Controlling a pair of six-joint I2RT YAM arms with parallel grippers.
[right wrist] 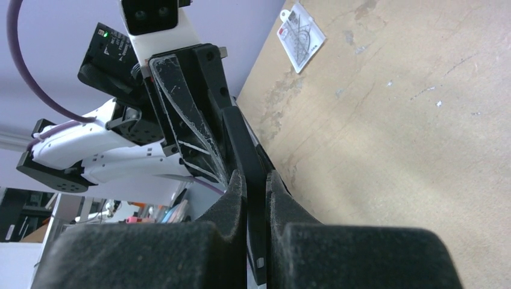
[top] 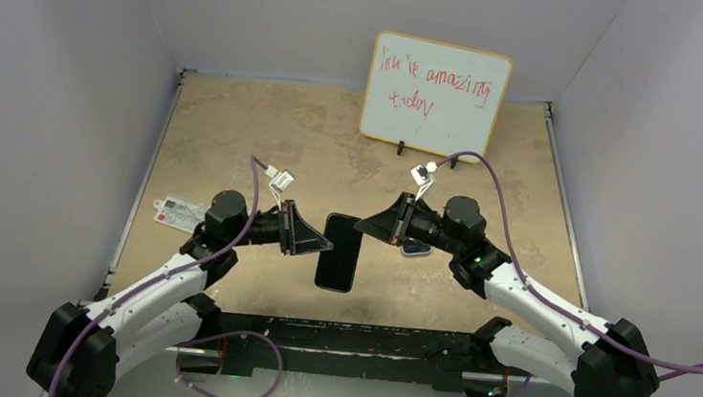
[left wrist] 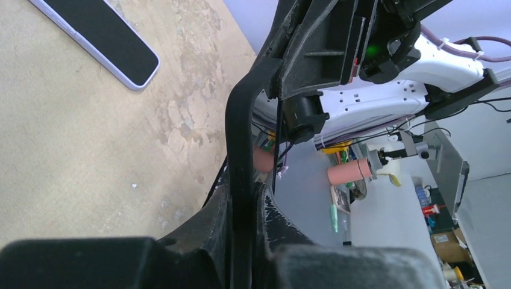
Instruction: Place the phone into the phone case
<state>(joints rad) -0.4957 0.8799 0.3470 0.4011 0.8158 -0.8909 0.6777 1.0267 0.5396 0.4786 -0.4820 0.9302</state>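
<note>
Above table point(top: 238, 131), phone case point(top: 337, 260), L gripper point(top: 327, 245) & R gripper point(top: 362, 227) clamped on it (opposite edges)

phone case point(top: 338, 252) centre, whiteboard point(top: 433, 95) behind, card point(top: 179, 210) left

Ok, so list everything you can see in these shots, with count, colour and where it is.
matte black rectangular phone case: one, black, held off the table at front centre, clamped from both sides
light-edged phone with glossy black screen: one, black with a pale edge, flat on the table by the right arm
orange-framed whiteboard with red handwriting: one, white, standing at the back of the table
small printed card: one, white with red marks, flat near the table's left edge
tan table: one, worn and patchy
left arm, right arm: two, white and black, bases at the near edge
left gripper: one, black, shut on the case
right gripper: one, black, shut on the case
</note>
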